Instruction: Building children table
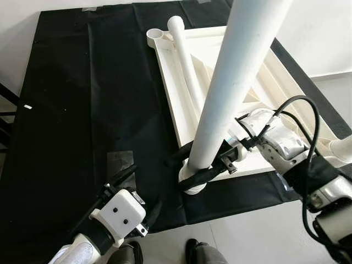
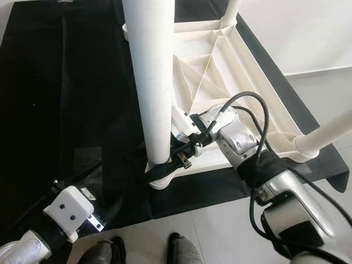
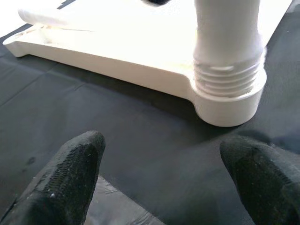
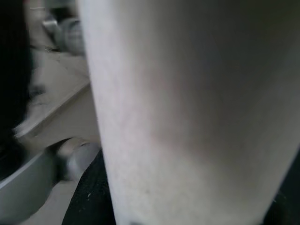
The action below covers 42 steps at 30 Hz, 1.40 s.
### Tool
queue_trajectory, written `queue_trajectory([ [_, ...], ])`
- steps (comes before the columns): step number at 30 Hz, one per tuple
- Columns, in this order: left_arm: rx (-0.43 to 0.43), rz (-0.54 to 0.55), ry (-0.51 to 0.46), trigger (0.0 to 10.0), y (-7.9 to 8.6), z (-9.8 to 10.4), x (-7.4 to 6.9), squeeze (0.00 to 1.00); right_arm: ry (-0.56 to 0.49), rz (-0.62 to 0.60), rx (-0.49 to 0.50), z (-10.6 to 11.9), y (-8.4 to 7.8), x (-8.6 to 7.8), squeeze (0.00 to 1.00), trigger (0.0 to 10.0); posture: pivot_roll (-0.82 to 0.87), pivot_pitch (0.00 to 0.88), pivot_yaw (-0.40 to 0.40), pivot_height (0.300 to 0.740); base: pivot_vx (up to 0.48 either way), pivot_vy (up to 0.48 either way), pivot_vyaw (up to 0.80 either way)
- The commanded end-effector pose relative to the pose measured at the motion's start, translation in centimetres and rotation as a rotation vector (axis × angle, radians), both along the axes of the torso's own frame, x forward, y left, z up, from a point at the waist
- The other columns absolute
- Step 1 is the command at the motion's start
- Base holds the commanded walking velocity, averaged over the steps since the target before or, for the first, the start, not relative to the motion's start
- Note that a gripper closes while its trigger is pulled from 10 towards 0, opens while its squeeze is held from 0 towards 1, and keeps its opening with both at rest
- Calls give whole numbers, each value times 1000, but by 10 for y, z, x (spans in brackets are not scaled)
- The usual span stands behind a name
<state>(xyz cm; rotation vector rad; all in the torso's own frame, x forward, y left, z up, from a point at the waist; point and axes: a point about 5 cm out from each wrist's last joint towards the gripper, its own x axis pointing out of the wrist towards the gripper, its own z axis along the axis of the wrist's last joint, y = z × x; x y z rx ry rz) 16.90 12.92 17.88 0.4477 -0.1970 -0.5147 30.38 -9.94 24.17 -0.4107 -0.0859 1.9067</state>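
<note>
A white tabletop (image 1: 171, 82) lies upside down on a black cloth (image 1: 82, 110). One white table leg (image 1: 236, 71) stands upright in the tabletop's near corner socket (image 3: 229, 101), its thread showing above the collar. My right gripper (image 1: 199, 164) is shut around the base of this leg (image 4: 187, 112), black fingers wrapped on both sides. My left gripper (image 3: 168, 173) rests low over the cloth to the near left (image 1: 127, 173), open and holding nothing, a short way from the socket. A second leg (image 1: 187, 60) lies loose across the tabletop. A third leg (image 2: 324, 135) sticks out from the near right corner.
The cloth ends close to me, and pale floor (image 2: 220, 236) begins there. Two dark feet (image 1: 192, 253) show at the bottom edge. A shiny tape patch (image 1: 118, 162) lies on the cloth near my left gripper. A white wall (image 2: 297, 33) stands beyond on the right.
</note>
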Motion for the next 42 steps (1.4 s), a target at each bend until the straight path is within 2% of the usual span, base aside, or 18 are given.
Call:
queue_trajectory([
  [1, -1, 10, 33, 10000, 1, -7, 0, 0, 61, -252, -230, -52, -7, 6, 0, 10000, -100, 321, -74, 740, 0, 0, 0],
  [3, -30, 36, 36, 10000, 4, -7, 1, 0, 122, -473, -184, -55, 0, 4, 0, 10000, -108, 319, -89, 740, 0, 0, 0],
  [4, -53, 58, 39, 10000, 7, -6, 3, 0, 147, -626, -146, -57, 4, 6, 0, 10000, -107, 315, -95, 740, 0, 0, 0],
  [5, -53, 58, 39, 10000, 7, -6, 3, 0, 147, -626, -146, -57, 4, 6, 0, 10000, -107, 315, -95, 740, 0, 0, 0],
  [6, -75, 82, 41, 10000, 10, -5, 5, 0, 148, -874, -75, -60, 6, 11, 0, 10000, -107, 315, -95, 740, 0, 0, 0],
  [7, -115, 137, 41, 10000, 19, -4, 10, 0, 185, -1073, 15, -67, 9, -2, 0, 10000, -116, 308, -78, 740, 0, 0, 0],
  [8, -115, 137, 41, 10000, 19, -4, 10, 0, 185, -1073, 15, -67, 9, -2, 0, 10000, -116, 308, -78, 740, 0, 0, 0],
  [9, -140, 180, 37, 10000, 28, -2, 14, 0, 209, -1199, 65, -72, 11, -17, 0, 10000, -121, 303, -72, 740, 0, 0, 0],
  [10, -162, 213, 33, 10000, 36, -1, 17, 0, 215, -1261, 92, -75, 12, -28, 0, 10000, -126, 294, -66, 740, 0, 0, 0],
  [11, -195, 240, 26, 10000, 44, 2, 21, 0, 197, -1277, 100, -76, 13, -32, 0, 10000, -125, 279, -61, 740, 0, 0, 0],
  [18, -271, 255, -22, 10000, 67, 21, 37, 0, 117, -1285, 89, -74, 17, -17, 0, 10000, -113, 228, -45, 740, 0, 0, 0],
  [24, -296, 245, -46, 10000, 71, 30, 43, 0, 109, -1296, 113, -67, 27, -15, 0, 10000, -106, 193, -33, 740, 0, 0, 0],
  [29, -308, 231, -45, 10000, 71, 31, 44, 0, 104, -1276, 134, -63, 26, -12, 0, 10000, -108, 177, -31, 740, 0, 0, 0],
  [30, -317, 220, -39, 10000, 70, 31, 44, 0, 92, -1204, 157, -59, 27, -11, 0, 10000, -109, 170, -31, 740, 0, 0, 0],
  [31, -317, 220, -39, 10000, 70, 31, 44, 0, 92, -1204, 157, -59, 27, -11, 0, 10000, -109, 170, -31, 740, 0, 0, 0],
  [33, -340, 194, -28, 10000, 69, 33, 45, 0, 93, -1011, 208, -49, 29, -13, 0, 10000, -107, 163, -30, 740, 0, 0, 0],
  [34, -340, 194, -28, 10000, 69, 33, 45, 0, 93, -1011, 208, -49, 29, -13, 0, 10000, -107, 163, -30, 740, 0, 0, 0],
  [42, -391, 145, -20, 10000, 71, 42, 46, 0, 100, -772, 191, -44, 20, -16, 0, 10000, -100, 159, -26, 740, 0, 0, 0],
])
